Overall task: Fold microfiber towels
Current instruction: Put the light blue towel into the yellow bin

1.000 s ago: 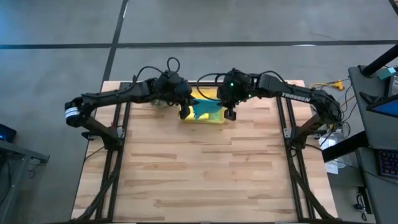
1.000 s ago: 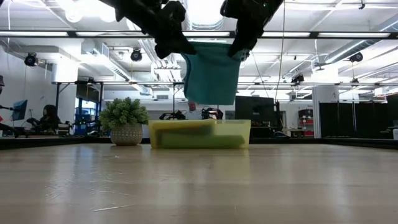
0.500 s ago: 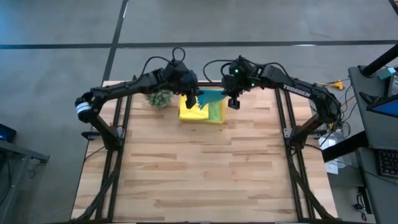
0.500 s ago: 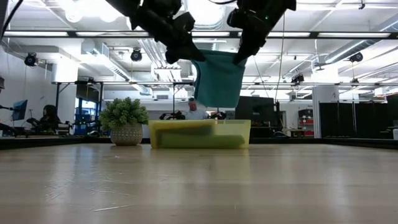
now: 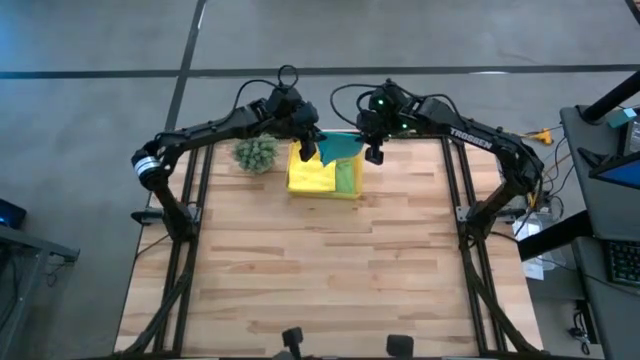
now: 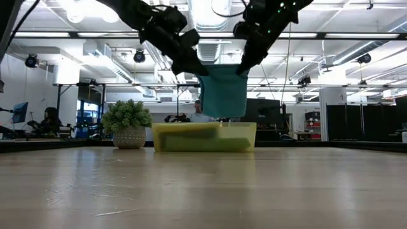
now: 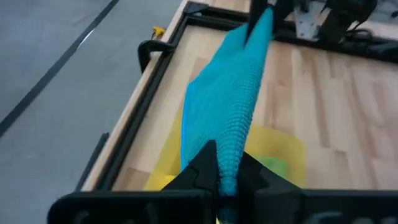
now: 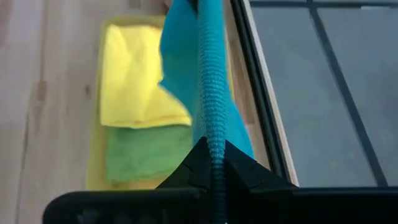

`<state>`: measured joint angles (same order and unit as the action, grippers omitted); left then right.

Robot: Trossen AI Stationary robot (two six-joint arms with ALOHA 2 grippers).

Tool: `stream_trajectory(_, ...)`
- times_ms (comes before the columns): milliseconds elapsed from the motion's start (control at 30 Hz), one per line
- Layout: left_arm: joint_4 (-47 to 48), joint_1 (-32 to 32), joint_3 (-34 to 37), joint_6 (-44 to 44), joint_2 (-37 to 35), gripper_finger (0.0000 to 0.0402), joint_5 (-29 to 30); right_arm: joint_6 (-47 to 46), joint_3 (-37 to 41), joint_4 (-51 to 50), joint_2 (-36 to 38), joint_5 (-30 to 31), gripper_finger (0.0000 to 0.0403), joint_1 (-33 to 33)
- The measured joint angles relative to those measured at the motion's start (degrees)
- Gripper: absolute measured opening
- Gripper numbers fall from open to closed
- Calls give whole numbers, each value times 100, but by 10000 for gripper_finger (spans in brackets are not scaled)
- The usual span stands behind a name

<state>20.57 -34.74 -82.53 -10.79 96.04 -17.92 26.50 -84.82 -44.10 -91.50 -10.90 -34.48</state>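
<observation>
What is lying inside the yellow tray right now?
Inside the yellow tray lie a folded yellow towel and a lime green towel, side by side. The teal towel hanging above hides part of the tray, so anything under it cannot be seen.

Both arms are stretched toward the far edge of the table and raised well above it, their wrists drawn in toward each other at the middle. The left gripper [image 5: 308, 150] is held shut — its fingers [image 7: 205, 163] are pinched together on one upper corner of the teal towel [image 6: 222, 92]. The right gripper [image 5: 372, 153] is likewise shut, clamped on the opposite corner. The two grippers are set near each other at about the same height.
</observation>
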Motion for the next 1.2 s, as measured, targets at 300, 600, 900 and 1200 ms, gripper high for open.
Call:
stream_trajectory(300, 153, -628, -987, -356, 928, 0, 42, -127, 4, 865, -586, 904, 9, -255)
stream_trajectory(600, 720, -967, -2068, -769, 1721, 0, -96, -326, 74, 1203, -696, 1180, 9, -514)
stream_trajectory(900, 1159, -546, -1557, -1414, 1711, 0, 342, -742, 594, 1140, -698, 1157, 9, -265)
stream_trajectory(1200, 1557, -235, -1429, -1418, 1569, 0, 453, -1129, 1072, 1183, -678, 1229, 9, 285)
